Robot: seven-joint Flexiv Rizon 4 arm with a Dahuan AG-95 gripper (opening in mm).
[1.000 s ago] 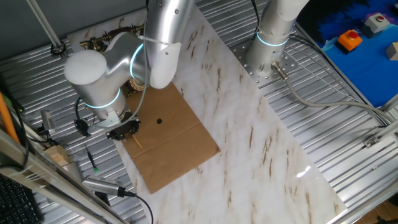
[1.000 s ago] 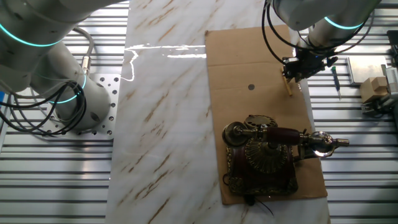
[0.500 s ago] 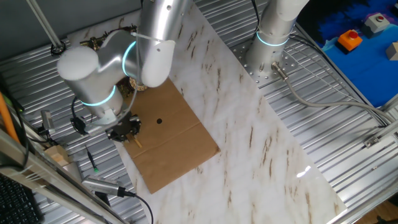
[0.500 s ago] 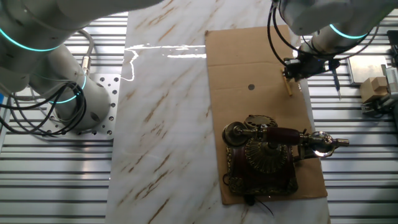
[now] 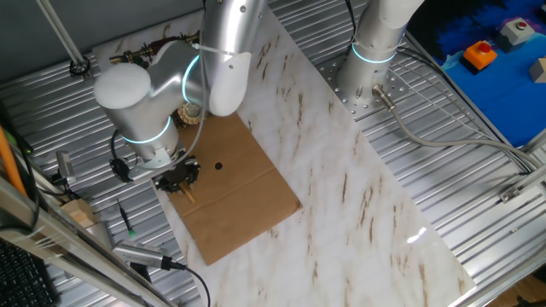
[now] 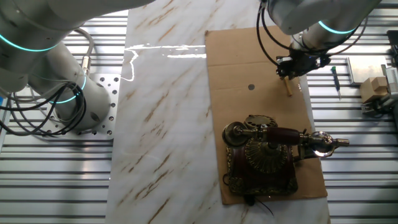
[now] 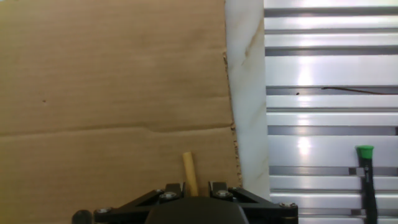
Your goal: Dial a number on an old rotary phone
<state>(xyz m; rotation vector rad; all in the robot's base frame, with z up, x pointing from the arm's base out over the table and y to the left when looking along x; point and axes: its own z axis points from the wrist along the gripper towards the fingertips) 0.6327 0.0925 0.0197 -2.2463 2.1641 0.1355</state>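
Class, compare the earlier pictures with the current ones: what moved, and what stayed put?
The gripper, near the wooden stick, shifted slightly across the cardboard sheet, away from its edge. It held nothing throughout. The old rotary phone and the cardboard did not move.

One fixed view: high, oblique, looks down counter (image 5: 358, 196) lengthwise, wide. Other fixed view: near top-down from opposite side, wide. Both share cardboard sheet (image 6: 249, 62), marble top, arm base. Hand view: close, looks along end effector (image 7: 189, 186) fingers at cardboard edge, wooden stick (image 7: 189, 173) in frame.
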